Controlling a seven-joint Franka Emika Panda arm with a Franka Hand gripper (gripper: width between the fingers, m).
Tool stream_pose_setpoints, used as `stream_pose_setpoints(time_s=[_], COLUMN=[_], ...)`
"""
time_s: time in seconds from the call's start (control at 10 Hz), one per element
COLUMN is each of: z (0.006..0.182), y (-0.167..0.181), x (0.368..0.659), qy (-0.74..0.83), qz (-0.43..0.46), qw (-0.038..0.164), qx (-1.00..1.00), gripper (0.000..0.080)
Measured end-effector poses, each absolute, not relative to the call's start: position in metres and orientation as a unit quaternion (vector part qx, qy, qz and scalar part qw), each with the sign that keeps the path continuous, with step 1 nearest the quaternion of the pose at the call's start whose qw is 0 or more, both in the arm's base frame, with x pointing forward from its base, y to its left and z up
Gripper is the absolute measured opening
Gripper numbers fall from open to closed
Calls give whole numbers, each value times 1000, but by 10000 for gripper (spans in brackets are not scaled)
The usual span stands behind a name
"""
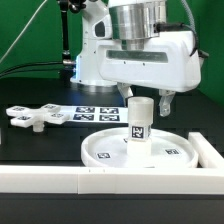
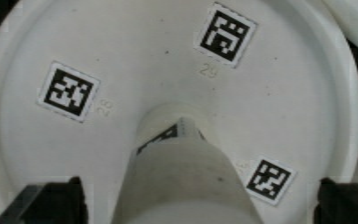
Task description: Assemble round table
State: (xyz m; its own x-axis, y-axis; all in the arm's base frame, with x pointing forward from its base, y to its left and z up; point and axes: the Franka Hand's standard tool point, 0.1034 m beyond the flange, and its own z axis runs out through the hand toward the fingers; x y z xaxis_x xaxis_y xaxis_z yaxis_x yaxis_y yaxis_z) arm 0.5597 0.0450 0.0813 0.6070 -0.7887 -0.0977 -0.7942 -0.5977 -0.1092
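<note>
Upright, the white cylindrical post (image 1: pixel 139 125) stands on the rimmed round disc (image 1: pixel 105 150), gripper (image 1: pixel 146 100) spread apart around it.

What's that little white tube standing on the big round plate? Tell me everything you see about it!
It is the post, a short, smooth white cylinder that looks like plastic, with a black-and-white square tag on its side. It stands upright near the middle of the round disc, bottom resting on it. The open gripper hangs right above, fingers either side, apparently not touching it.
</note>
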Motion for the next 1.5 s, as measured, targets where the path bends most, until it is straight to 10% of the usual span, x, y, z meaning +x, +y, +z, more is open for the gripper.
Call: stream_pose_setpoints(time_s=[1.5], z=[85], y=[44], x=[563], qy=[-208], qz=[-15], qw=[33], qx=[-977], gripper=[649])
